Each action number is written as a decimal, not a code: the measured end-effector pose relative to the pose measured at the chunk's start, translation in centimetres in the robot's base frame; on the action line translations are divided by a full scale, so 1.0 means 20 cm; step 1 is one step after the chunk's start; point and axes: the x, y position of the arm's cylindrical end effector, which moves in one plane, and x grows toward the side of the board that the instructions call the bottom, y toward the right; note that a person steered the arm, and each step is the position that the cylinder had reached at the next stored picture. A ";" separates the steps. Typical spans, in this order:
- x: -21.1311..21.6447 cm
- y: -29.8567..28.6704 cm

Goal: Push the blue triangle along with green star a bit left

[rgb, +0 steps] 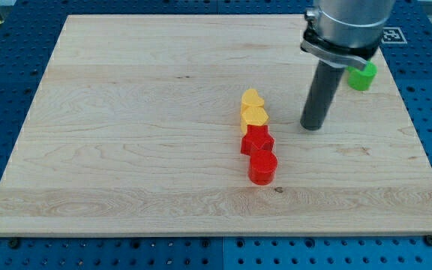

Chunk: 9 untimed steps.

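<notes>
While standing upright on board, tip jawless, right of yellow blocks, below green block.

Yellow blocks touching red blocks

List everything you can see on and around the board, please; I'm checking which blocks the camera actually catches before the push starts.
Wooden board: one, light wood, fills most of the view.
Blue pegboard surface: one, blue, around the board on all sides.
Yellow blocks: two, yellow, upper heart-like, lower hexagonal, touching, near the board's centre.
Red star-like block: one, red, directly below the yellow pair, touching it.
Red cylinder: one, red, lowest in that column.
Green block: one, green, upper right, partly hidden behind the arm; shape unclear.
Blue triangle: none visible.
Marker tag: one, black and white, view's top right edge.
My tip: one, dark rod end, right of the column, lower left of the green block, touching neither.
</notes>
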 end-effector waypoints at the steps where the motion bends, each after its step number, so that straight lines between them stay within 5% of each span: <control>1: 0.03 0.02; 6: 0.08 0.52; 9: -0.57 0.69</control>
